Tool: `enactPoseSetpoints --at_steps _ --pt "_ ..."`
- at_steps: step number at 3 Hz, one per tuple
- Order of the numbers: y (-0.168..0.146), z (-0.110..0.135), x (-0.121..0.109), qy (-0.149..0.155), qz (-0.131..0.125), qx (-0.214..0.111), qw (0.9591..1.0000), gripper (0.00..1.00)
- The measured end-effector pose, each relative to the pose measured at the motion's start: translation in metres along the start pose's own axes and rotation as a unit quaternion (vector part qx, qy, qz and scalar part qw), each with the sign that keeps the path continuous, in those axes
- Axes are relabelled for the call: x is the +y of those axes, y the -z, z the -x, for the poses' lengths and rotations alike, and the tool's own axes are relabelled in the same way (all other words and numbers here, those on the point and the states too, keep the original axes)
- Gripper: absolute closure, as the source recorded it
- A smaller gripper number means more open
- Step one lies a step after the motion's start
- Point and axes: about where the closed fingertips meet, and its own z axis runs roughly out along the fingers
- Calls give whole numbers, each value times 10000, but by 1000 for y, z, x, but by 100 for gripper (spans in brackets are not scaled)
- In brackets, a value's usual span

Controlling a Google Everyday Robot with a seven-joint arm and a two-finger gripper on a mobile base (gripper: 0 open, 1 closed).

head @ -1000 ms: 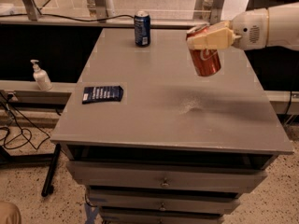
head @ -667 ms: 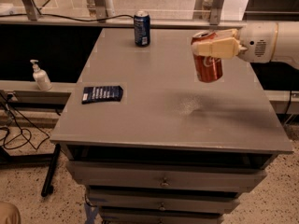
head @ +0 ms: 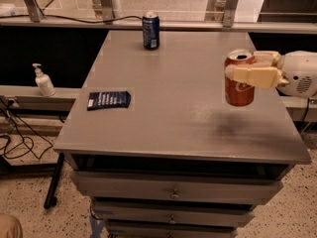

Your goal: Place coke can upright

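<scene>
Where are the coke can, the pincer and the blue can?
coke can (head: 239, 95): camera view, lower red body.
pincer (head: 241, 66): camera view, grip middle, over the right of the table (head: 173, 128).
blue can (head: 150, 30): camera view, label middle.

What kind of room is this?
Probably a robot lab or workshop: a grey metal drawer cabinet, loose black cables on the speckled floor, and a cream robot gripper holding a red-orange aluminium coke can above the cabinet's right side.
</scene>
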Motion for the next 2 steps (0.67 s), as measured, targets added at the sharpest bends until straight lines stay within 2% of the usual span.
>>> enactPoseSetpoints --at_steps 1,2 --pt "-1 0 1 10 17 3 10000 100" --pt "-4 -1 3 350 370 42 9987 100"
